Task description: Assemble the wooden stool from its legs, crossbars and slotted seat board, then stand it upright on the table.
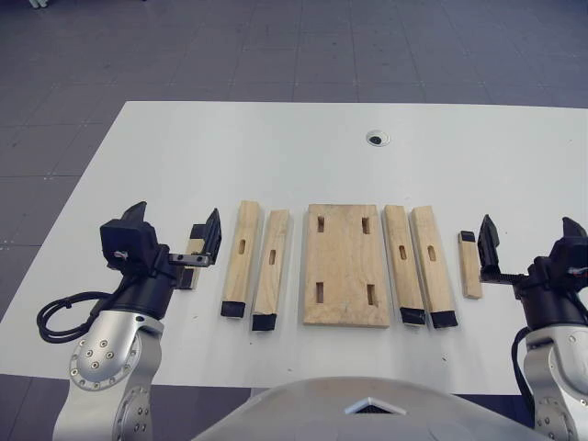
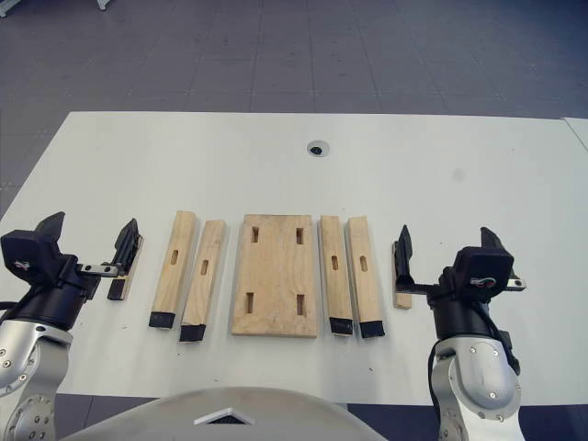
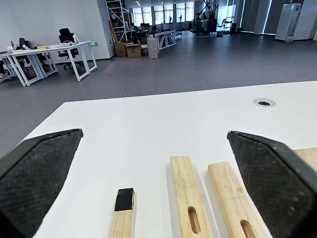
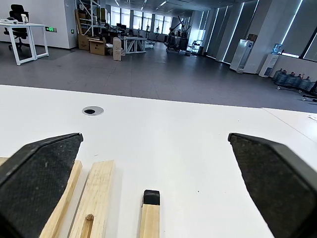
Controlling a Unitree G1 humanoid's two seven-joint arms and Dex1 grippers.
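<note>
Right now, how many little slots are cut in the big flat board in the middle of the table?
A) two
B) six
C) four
C: the seat board shows four slots, a pair near its far edge and a pair near its near edge.

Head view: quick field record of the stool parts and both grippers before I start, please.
seat board: flat, centre of table, four slots showing
left legs: two, flat, left of board
right legs: two, flat, right of board
left crossbar: flat, row's left end
right crossbar: flat, row's right end
left gripper: open, empty, by left crossbar
right gripper: open, empty, by right crossbar
assembly: nothing joined
</note>
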